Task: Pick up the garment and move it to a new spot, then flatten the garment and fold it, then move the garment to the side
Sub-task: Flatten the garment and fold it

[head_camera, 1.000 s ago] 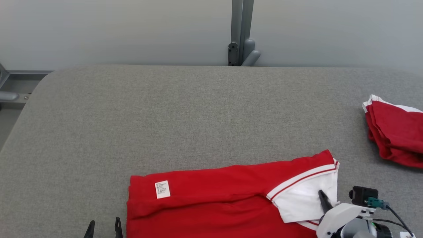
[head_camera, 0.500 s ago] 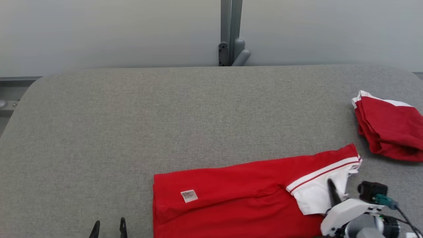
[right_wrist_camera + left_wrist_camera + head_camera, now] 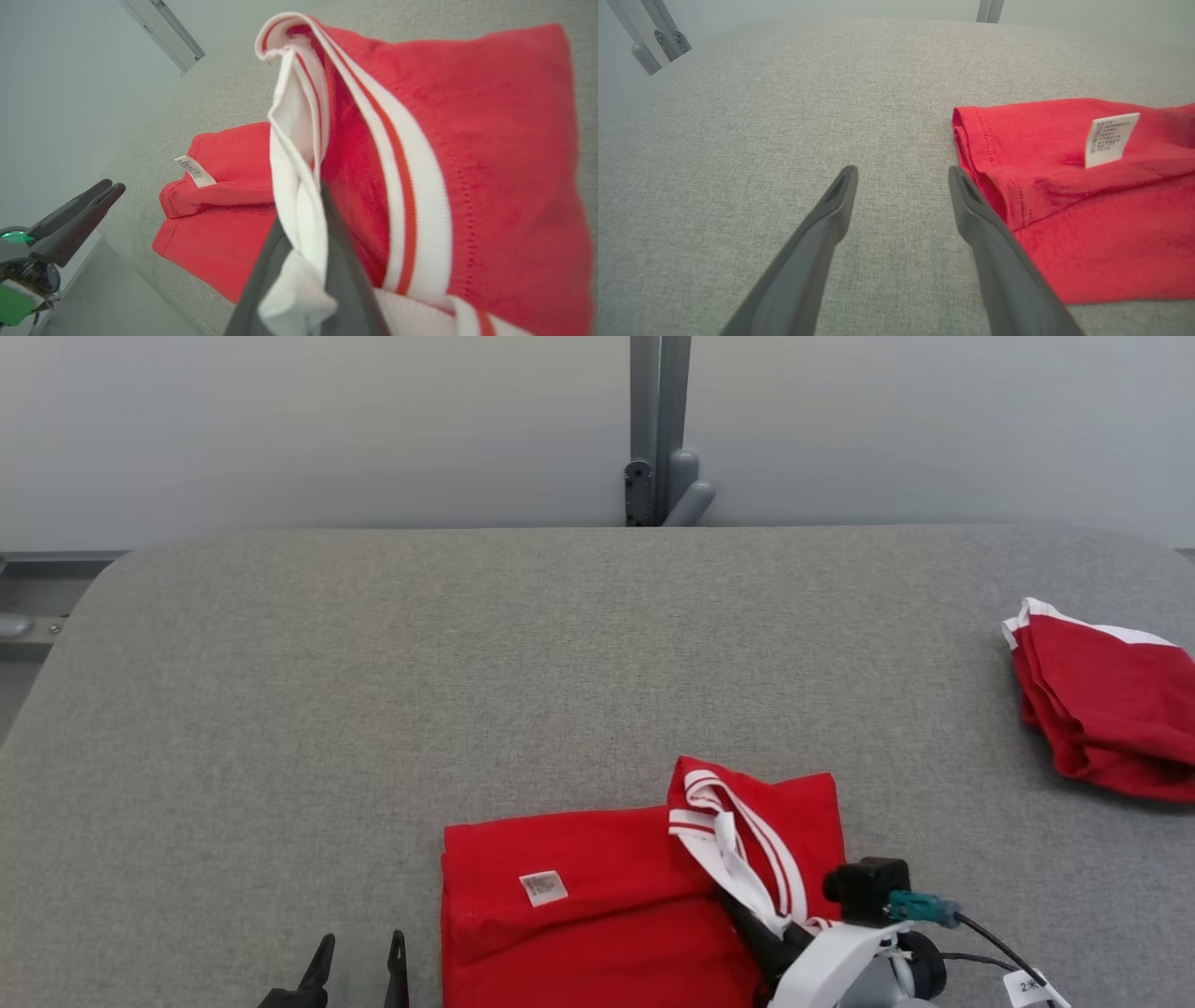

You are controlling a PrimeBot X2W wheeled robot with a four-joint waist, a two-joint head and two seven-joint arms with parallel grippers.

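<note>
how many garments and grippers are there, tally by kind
red garments: 2 (held garment, bunched garment)
grippers: 2 (left gripper, right gripper)
total: 4

Open table [image 3: 373,663] left of garment [image 3: 597,915], red pile [image 3: 1102,709] far right

A white care label [image 3: 543,889] stands on the red garment [image 3: 597,943], near its left edge. The label carries several lines of dark print. In the left wrist view these lines show as rows of small characters, and none is legible. A white tag [image 3: 1030,987] hangs on the black cable [image 3: 980,933] at the right arm's wrist. Its marking begins with "2"; the characters after it cannot be made out.
</note>
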